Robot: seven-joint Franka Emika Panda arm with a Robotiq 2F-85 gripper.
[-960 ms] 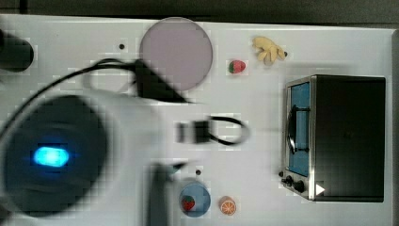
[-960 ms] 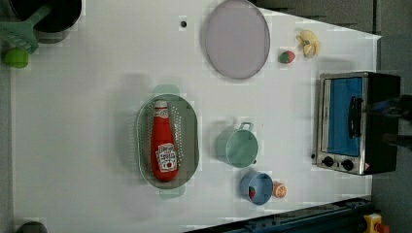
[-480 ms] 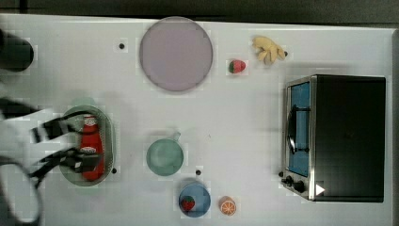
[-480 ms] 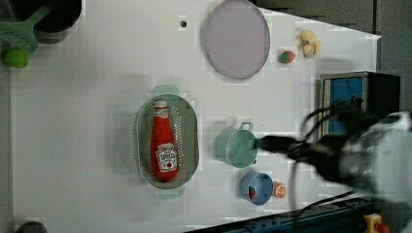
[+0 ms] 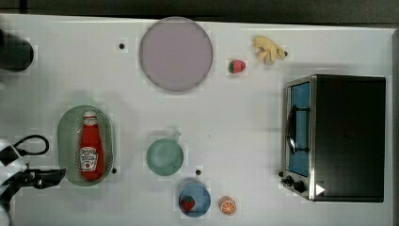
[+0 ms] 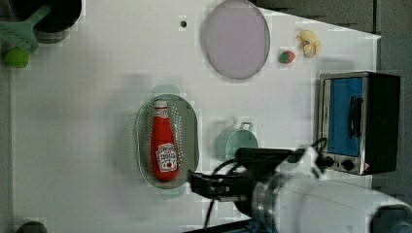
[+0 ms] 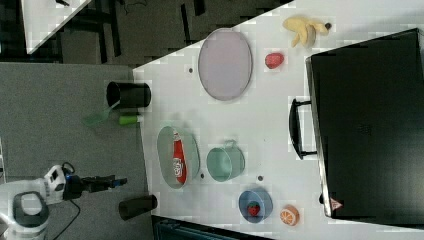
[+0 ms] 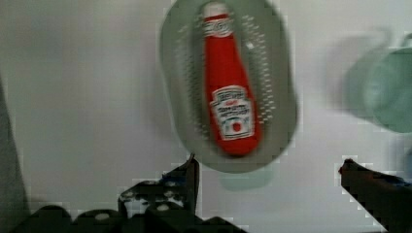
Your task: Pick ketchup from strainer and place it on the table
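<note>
Top view: lay flat, the small red ketchup bottle with white cap and white label [image 5: 90, 149], lengthwise inside the pale green oval perforated plastic strainer [image 5: 69, 122], cap toward the top view's top. Sat on the large flat white tabletop [image 5: 235, 122], that strainer, with the round teal-green cup [image 5: 164, 157] well apart on the top view's right. Reached in at the top view's lower left, the black gripper [image 5: 47, 178], just beside the strainer's rim, touching nothing; probably staged there to line up with the bottle's long axis.

Left view: stretched toward the strainer's lower end, the white arm, gripper tip close by the rim, bottle untouched in the basin. Stood clear by the far edge, the round purple plate [image 6: 236, 39].

Right view: hung beyond the table's edge, short of the strainer, the gripper.

Wrist view: spread wide, both black fingers [image 8: 187, 177], empty between them, the bottle's base just ahead. Wide enough, seemingly, to straddle the bottle's body. Not yet begun, the pick; bare table all around left ample room for setting down.
</note>
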